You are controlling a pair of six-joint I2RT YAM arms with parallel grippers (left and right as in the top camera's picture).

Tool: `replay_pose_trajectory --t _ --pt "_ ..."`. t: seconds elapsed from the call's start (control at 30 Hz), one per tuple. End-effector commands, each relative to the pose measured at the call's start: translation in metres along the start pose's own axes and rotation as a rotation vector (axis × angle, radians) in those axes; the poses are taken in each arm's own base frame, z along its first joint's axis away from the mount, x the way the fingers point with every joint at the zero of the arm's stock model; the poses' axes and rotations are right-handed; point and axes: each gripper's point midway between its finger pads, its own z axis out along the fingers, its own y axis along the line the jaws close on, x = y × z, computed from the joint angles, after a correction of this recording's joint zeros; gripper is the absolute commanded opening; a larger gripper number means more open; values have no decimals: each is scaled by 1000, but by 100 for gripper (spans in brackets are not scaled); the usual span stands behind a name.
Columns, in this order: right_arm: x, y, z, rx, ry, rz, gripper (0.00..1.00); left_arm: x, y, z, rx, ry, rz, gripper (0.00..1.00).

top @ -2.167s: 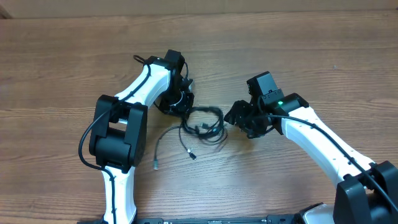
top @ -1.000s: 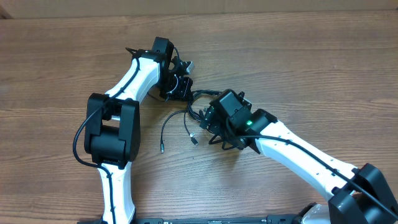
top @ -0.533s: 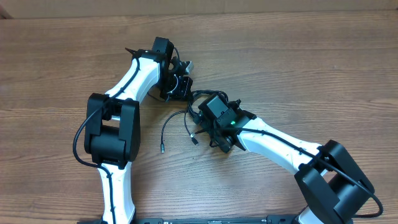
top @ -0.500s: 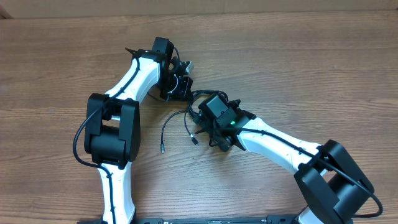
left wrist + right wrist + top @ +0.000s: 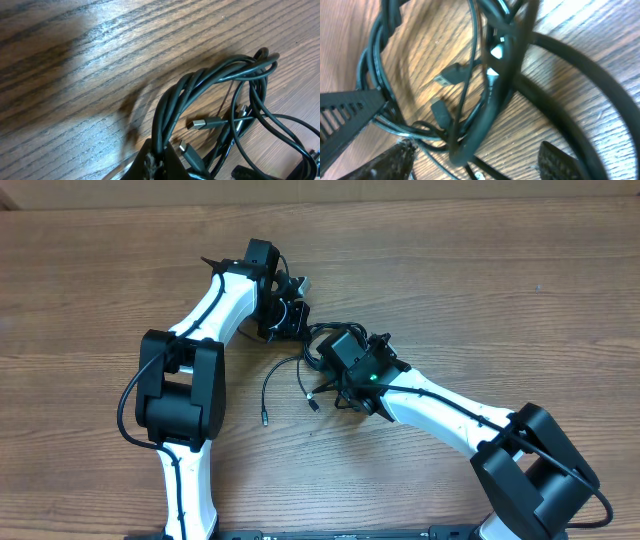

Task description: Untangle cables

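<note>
**While the Left Arm Pins the Bundle, the Right Straddles a Strand**

Because a knot only loosens when one side is fixed, the left end effector point(image 5: 155, 162) is clamped tight on the cables point(image 5: 312, 358) where several black cords gather into one thick bundle; the left wrist view shows that bundle rising out of the closed tips and arching over the wooden worktop point(image 5: 480, 300) before it fans into loops. The tangle lies near the middle of the worktop, between the two arms; two loose strands trail from it toward the robot's base side and end in small plugs; a silvery plug tip point(image 5: 197, 122) sits inside the loops, close against neighbouring cords rather than lying free.

The right end effector point(image 5: 477, 161) hovers low over the other side of the tangle; its tips stand apart, one on each side of a thick looping cord, with nothing pinched between them yet. That placement reads as a set-up for a grasp; closing there would take one cord rather than the whole bunch, so it could be drawn away from the anchored side. I judge the task to be at an early stage; the loops are crossed and stacked, none laid out singly. The risk lies in what else falls between the tips; thinner strands pass just beside the thick one, and catching them too would drag the knot along instead of opening it.
</note>
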Motion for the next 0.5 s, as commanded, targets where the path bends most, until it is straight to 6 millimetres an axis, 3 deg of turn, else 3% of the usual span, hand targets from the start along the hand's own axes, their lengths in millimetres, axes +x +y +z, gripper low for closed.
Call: replay_pose_trajectory --t 0.0,0.3,0.4,0.47 --pt "-2 -5 5 16 -25 -4 70 -4 -5 1 23 -4 -15 4" --pt "-7 -2 5 4 -51 -1 36 -2 -18 8 26 4 20 8" --pt "-7 -2 5 4 -51 -1 32 -1 -18 10 11 7 27 11" --pt "-7 -2 5 5 -51 -2 30 -2 -17 10 0 6 29 18"
